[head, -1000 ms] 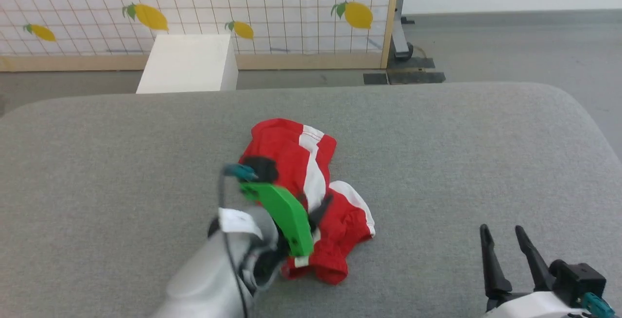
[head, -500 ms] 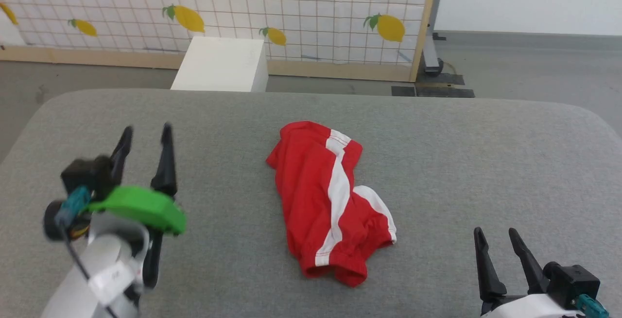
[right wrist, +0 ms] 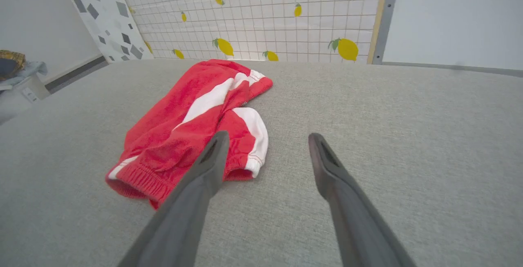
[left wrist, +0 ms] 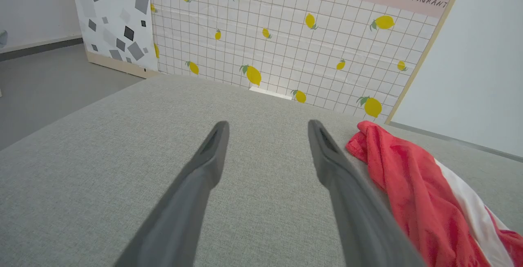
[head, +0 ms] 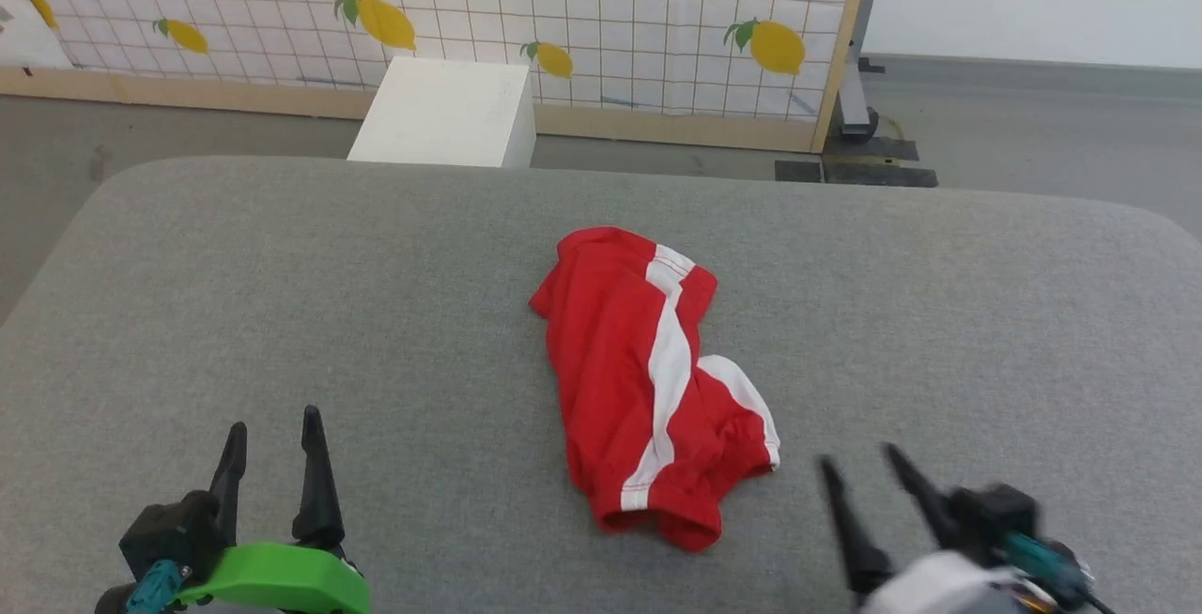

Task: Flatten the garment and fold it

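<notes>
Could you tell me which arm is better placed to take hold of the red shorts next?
Right, probably: the right gripper is open and close to the near end of the shorts, fingers aimed beside it. The left gripper, also open, sits farther away.

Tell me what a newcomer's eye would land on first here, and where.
The bright red soft shorts with white side stripes lie crumpled at the middle of the wide grey fabric surface. The left gripper and right gripper hang open near the head view's bottom corners, either side of them, holding nothing. Behind stands a white grid panel printed with yellow lemons.
</notes>
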Controlling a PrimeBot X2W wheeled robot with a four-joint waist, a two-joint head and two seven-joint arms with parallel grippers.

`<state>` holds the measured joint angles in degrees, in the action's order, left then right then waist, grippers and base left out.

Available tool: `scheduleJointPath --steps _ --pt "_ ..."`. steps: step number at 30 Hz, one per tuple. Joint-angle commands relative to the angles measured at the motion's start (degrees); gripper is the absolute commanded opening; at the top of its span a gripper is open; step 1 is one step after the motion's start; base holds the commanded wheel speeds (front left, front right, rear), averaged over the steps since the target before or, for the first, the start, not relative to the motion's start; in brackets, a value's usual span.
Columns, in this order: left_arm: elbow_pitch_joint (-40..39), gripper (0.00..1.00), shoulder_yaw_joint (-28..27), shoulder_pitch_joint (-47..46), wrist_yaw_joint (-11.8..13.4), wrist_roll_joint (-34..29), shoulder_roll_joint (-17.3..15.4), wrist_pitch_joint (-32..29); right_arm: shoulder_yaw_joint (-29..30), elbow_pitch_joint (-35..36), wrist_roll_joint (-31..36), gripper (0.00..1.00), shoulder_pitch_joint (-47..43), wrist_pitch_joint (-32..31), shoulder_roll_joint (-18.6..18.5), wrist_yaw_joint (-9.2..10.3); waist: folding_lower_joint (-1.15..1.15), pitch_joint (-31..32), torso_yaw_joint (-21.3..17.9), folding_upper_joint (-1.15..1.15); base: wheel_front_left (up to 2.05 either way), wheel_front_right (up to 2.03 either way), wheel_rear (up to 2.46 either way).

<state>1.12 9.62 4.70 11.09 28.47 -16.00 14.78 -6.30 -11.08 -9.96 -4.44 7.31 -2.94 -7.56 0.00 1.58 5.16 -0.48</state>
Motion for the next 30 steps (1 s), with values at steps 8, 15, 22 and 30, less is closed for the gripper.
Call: scheduleJointPath --steps 8,15,22,30 --pt "-0.46 1.0 -2.56 1.17 -2.89 -3.38 1.84 0.21 -17.35 2.54 3.5 1.0 8.01 -16.09 0.06 0.08 0.0 -1.49 1.06 0.48 0.0 0.0 0.0" --pt "-0.84 1.0 -4.0 0.29 -4.85 -4.99 3.91 0.21 -23.49 -5.07 5.52 1.0 14.16 -24.08 0.06 0.08 0.0 -3.85 3.37 0.48 0.0 0.0 0.0" --pt "-0.12 1.0 -5.41 -0.8 -6.75 -6.32 5.55 0.21 -22.73 -10.96 7.12 1.0 18.0 -25.66 0.06 0.08 0.0 -5.52 5.02 0.48 0.0 0.0 0.0" --pt "0.86 1.0 -7.33 -0.42 -8.0 -7.68 6.96 0.21 -19.95 -11.16 2.74 0.0 19.09 -22.31 0.06 0.08 0.0 -4.08 4.58 0.48 0.0 0.0 0.0"
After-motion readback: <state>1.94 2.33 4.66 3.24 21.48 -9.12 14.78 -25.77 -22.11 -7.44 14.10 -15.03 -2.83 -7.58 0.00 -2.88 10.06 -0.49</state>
